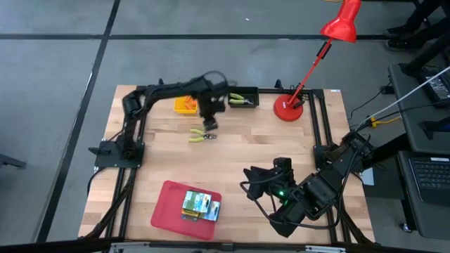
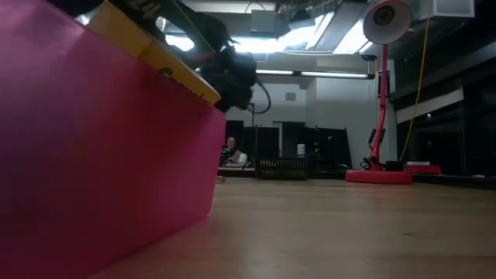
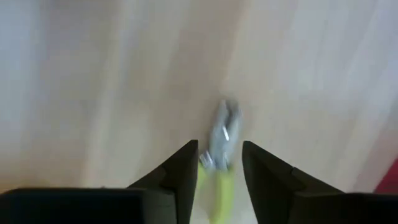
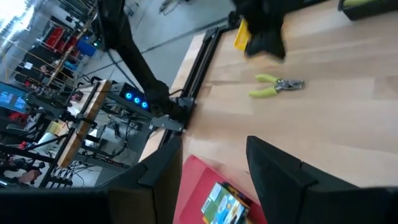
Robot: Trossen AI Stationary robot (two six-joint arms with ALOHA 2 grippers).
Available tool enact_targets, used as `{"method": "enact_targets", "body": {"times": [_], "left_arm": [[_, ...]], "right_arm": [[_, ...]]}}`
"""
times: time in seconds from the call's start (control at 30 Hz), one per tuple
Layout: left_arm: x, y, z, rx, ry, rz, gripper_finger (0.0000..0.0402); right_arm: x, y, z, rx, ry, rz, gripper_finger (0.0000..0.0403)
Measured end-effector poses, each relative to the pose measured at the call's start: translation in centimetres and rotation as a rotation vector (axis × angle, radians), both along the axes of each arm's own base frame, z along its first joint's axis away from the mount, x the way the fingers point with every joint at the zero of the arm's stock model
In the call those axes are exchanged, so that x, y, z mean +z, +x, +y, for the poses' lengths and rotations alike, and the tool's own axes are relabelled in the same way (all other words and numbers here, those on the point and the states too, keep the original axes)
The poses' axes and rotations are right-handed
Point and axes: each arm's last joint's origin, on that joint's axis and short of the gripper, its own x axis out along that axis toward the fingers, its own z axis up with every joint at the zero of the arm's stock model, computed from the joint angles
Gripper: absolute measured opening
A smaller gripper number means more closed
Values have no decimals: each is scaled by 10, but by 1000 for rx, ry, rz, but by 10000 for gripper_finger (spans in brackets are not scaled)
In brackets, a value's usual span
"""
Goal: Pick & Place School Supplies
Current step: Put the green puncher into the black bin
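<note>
A slim yellow-green pair of pliers (image 1: 202,135) with a metal tip lies flat on the wooden table. My left gripper (image 1: 209,124) hovers just over it, open. In the left wrist view its fingers (image 3: 219,144) stand on either side of the pliers (image 3: 224,130) without touching them. Another yellow-green implement (image 1: 242,100) lies in a black bin at the far edge, beside a yellow bin (image 1: 185,105). Green-and-yellow crayon boxes (image 1: 200,205) rest in the red tray (image 1: 169,207). My right gripper (image 4: 217,168) waits open at the table's near right (image 1: 253,184).
The red desk lamp stands with its base (image 1: 288,109) at the far right of the table. The red tray's wall (image 2: 101,170) fills the low view's left side. Bare wood (image 1: 267,144) lies between the pliers and the right arm. A person (image 2: 231,151) sits far behind.
</note>
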Motion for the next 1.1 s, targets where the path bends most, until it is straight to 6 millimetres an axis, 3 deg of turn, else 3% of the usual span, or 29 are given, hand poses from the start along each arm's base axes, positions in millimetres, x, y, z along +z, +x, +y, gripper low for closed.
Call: {"method": "enact_targets", "body": {"times": [0.17, 0.43, 0.63, 1.1], "left_arm": [[-24, -32, -48, 11, 1, 58, 155], [-24, -69, -98, 68, 207, -119, 196], [-38, -77, -102, 62, 248, -101, 198], [-61, -70, -102, 38, 246, -54, 192]], "right_arm": [[1, -4, 5, 4, -35, -28, 181], [2, -12, 14, 23, -72, -48, 181], [2, -13, 15, 31, -76, -45, 181], [4, -12, 18, 40, -63, -66, 181]]}}
